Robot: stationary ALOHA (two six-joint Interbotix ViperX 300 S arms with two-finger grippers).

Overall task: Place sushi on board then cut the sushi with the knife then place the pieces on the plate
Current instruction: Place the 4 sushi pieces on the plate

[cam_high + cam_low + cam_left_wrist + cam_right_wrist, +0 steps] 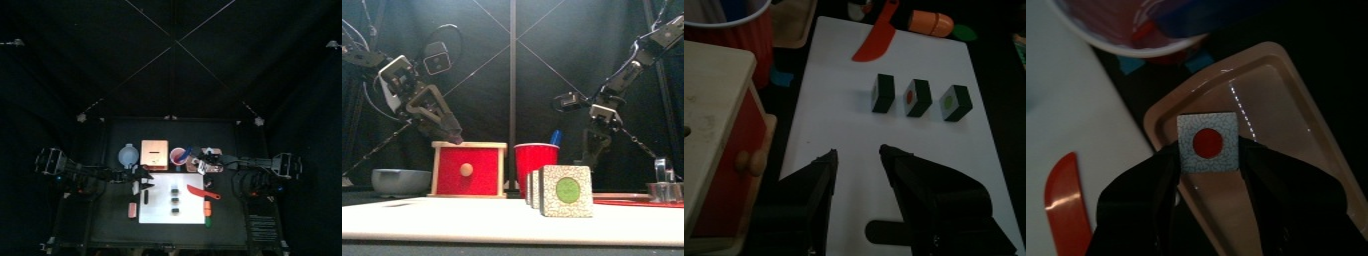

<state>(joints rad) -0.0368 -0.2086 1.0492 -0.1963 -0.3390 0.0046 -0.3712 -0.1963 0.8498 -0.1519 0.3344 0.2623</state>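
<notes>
Three dark green sushi pieces [921, 98] stand in a row on the white cutting board [844, 120]; in the top view the pieces [174, 197] sit mid-board. A red toy knife [878, 35] lies on the board beyond them. My left gripper [858, 155] hovers open over the board's bare end, short of the pieces, holding nothing. My right gripper [1209, 152] is open around another sushi piece [1209, 140], its white face with a red centre showing, just above the pink plate [1287, 100].
A wooden box with a red drawer front [468, 170] and a red cup [537, 160] stand behind the board. A blue-grey bowl [401, 180] sits far left, a metal cutter [663, 188] far right. An orange toy food [931, 20] lies at the board's edge.
</notes>
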